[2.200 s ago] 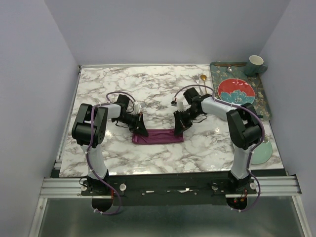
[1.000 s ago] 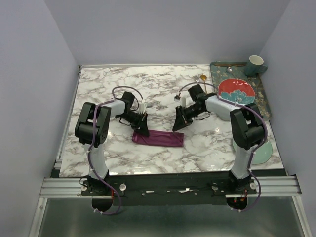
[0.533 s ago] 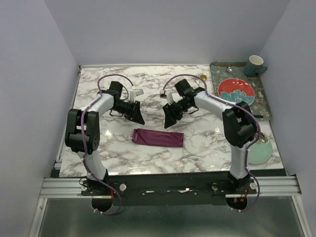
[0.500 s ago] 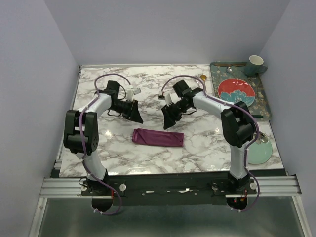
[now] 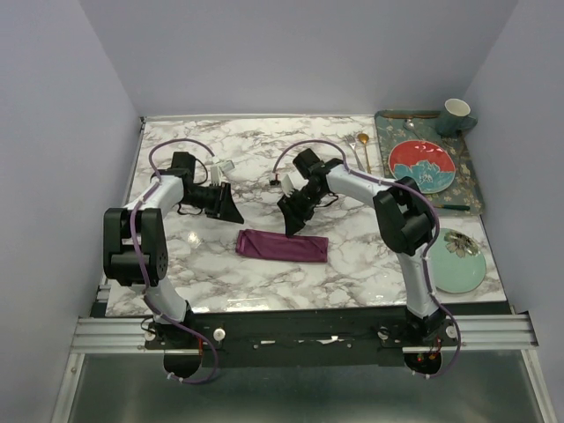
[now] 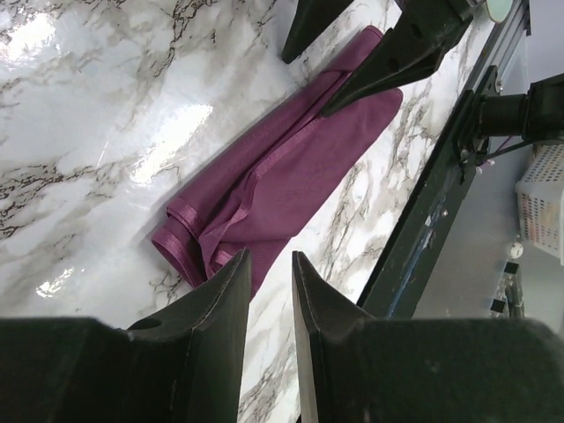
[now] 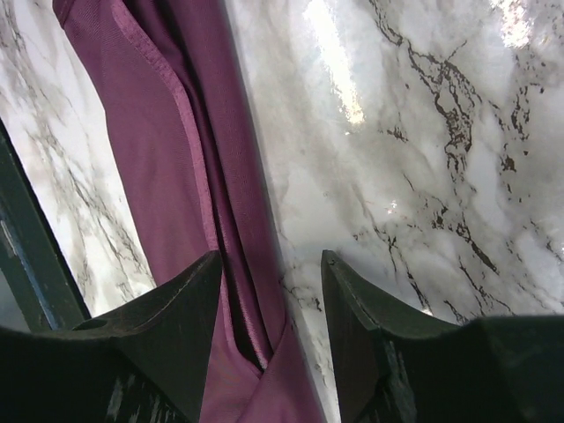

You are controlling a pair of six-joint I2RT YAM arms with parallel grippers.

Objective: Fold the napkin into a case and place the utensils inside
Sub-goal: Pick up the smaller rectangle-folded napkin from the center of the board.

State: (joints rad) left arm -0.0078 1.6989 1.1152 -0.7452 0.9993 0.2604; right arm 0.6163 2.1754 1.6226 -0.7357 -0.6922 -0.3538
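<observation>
The plum-purple napkin (image 5: 282,245) lies folded into a narrow long strip on the marble table; it also shows in the left wrist view (image 6: 291,167) and the right wrist view (image 7: 181,150). My left gripper (image 5: 232,214) hovers up and to the left of the strip's left end, open a little with nothing between its fingers (image 6: 270,256). My right gripper (image 5: 290,226) hangs just above the strip's far edge, open and empty (image 7: 271,257). A gold spoon (image 5: 363,150) and a silver fork (image 5: 351,141) lie at the table's far right.
A dark patterned tray (image 5: 470,185) at the right carries a red plate (image 5: 421,164) and a teal mug (image 5: 456,115). A pale green plate (image 5: 458,260) sits near the right front edge. The metal frame rail (image 5: 300,330) runs along the near edge.
Both grippers have opened and drawn back towards the far left, and the left one has lifted. The folded strip stays where it was.
</observation>
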